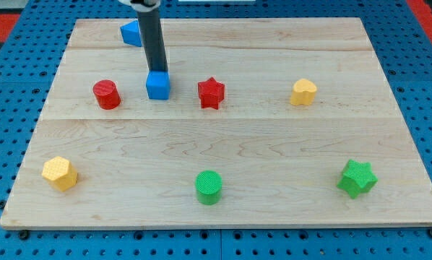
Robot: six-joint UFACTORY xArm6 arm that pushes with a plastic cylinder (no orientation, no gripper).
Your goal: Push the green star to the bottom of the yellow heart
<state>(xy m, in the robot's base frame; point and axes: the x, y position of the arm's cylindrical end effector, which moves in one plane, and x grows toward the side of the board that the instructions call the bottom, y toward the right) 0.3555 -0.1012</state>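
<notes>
The green star (357,178) lies near the board's bottom right corner. The yellow heart (303,92) lies up and to the left of it, in the right half of the board. My tip (158,71) is far to the left of both, at the top edge of a blue cube (158,85), touching or nearly touching it. The dark rod rises from there to the view's top.
A red cylinder (107,94) sits left of the blue cube and a red star (211,92) right of it. A blue block (131,32) lies at the top left, partly behind the rod. A yellow hexagon (60,173) is at bottom left, a green cylinder (209,187) at bottom centre.
</notes>
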